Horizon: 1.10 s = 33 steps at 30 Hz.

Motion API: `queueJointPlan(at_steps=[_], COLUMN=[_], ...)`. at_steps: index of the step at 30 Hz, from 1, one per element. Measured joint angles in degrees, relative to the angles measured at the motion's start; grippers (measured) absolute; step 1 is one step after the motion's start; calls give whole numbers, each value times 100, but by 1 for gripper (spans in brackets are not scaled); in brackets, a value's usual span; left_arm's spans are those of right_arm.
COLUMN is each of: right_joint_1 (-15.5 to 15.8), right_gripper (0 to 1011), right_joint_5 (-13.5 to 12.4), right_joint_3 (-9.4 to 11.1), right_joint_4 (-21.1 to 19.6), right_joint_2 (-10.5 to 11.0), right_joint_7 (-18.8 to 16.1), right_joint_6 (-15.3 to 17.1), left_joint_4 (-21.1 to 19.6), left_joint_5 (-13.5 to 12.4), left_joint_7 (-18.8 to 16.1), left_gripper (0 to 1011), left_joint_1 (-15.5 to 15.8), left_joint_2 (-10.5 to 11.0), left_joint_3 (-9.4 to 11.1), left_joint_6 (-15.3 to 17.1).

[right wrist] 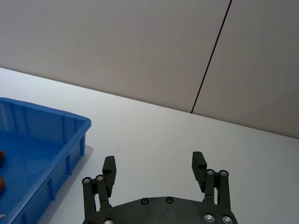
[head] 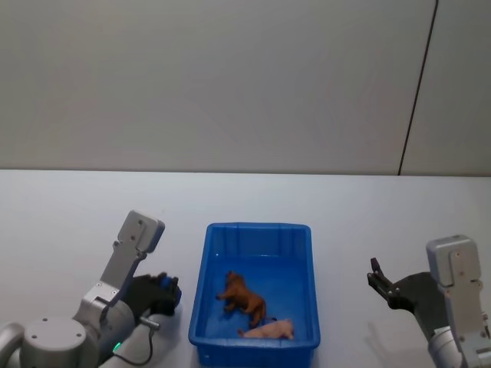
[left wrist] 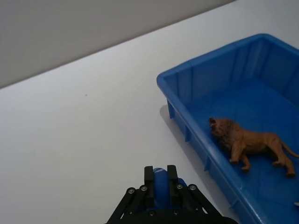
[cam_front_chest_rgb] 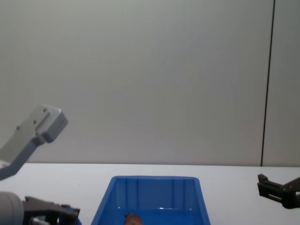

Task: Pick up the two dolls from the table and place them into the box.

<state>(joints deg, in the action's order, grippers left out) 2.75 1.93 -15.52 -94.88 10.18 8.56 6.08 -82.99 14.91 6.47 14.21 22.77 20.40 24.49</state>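
Observation:
The blue box (head: pixel 258 227) stands on the white table (head: pixel 69 215) between my two arms. Both dolls lie inside it: the brown shaggy animal (head: pixel 244 297) near the middle of the floor, and the pale pink pig (head: pixel 268 330) on its side against the near wall. In the left wrist view the brown doll (left wrist: pixel 250 142) lies on its side in the box (left wrist: pixel 205 56). My left gripper (head: pixel 165 295) rests low beside the box's left wall, fingers (left wrist: pixel 148 176) closed on a small blue object. To the right of the box my right gripper (head: pixel 377 277) is open and empty, its fingers (right wrist: pixel 110 165) wide apart.
Bare white tabletop lies on both sides of the box and behind it. A plain grey wall with a dark vertical seam (head: pixel 418 84) rises behind the table's far edge. The chest view shows the box's far wall (cam_front_chest_rgb: pixel 154 185) and my right gripper (cam_front_chest_rgb: pixel 263 185).

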Motion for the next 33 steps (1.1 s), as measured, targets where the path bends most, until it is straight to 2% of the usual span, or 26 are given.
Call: queueJointPlan(at_steps=[11, 17, 26, 33], right_joint_1=[0, 0, 0, 0], right_gripper=[1001, 1001, 1001, 1001], right_joint_5=[0, 0, 0, 0], right_joint_3=[0, 0, 0, 0], right_joint_4=[0, 0, 0, 0], right_joint_2=[0, 0, 0, 0], right_joint_7=[0, 0, 0, 0], right_joint_6=[0, 0, 0, 0], left_joint_4=[-544, -767, -871, -815], left_joint_5=[-347, -476, -496, -360], left_joint_7=[-1, 180, 627, 1163], left_gripper=[131, 131, 131, 157], left_joint_1=[0, 74, 213, 360], left_joint_2=[67, 78, 52, -13], left_joint_3=[-36, -64, -89, -91], left_joint_6=[-279, -522, -910, -1234])
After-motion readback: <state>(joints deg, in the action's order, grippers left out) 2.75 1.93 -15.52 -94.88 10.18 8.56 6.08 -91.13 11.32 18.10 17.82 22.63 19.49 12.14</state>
